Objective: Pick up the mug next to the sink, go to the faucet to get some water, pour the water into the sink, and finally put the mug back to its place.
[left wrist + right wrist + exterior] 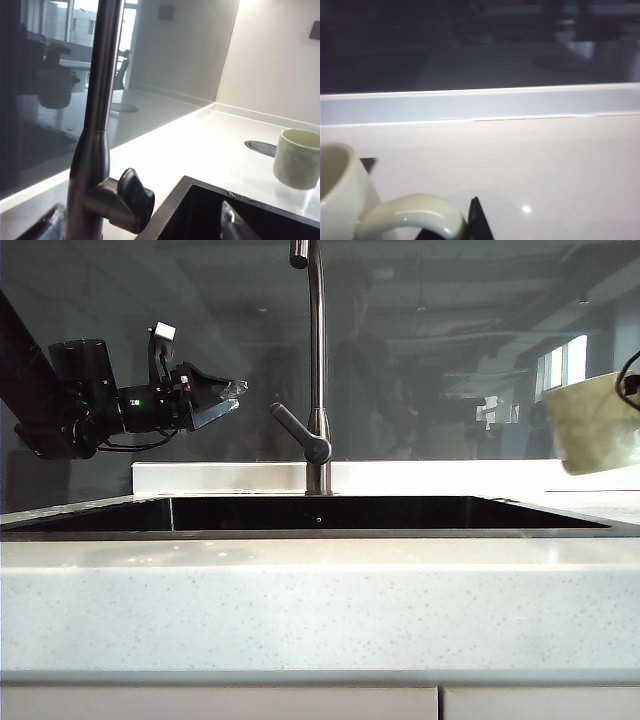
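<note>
In the exterior view we find the mug (596, 423) cut off by the right edge of the picture, with only its body visible. It appears raised clear of the counter (320, 610), and the right arm carrying it is almost wholly out of that picture. The top of the faucet (317, 370) is likewise cut off, though the end of its spout can be seen. The interior of the sink (320, 513) is a dark band in which we make out no water.

The left arm extends level from the left of the exterior view. Its left pincer (228, 400) points toward the faucet stem with the jaws spread wide and nothing between them, well apart from the lever.

The right wrist view shows what the exterior view does not: the mug's handle (412, 217) and part of its rim (both very close to the lens). A dark fingertip (477, 222) of the right pincer (447, 232) sits against the handle. We read the jaws as narrow and closed on the mug by its handle.

The left wrist view shows the faucet lever (132, 200) up close, the sink's corner (200, 200), and the mug (298, 158) beyond the sink above the pale counter (200, 145). Whether its base touches the counter we cannot tell from that view.
</note>
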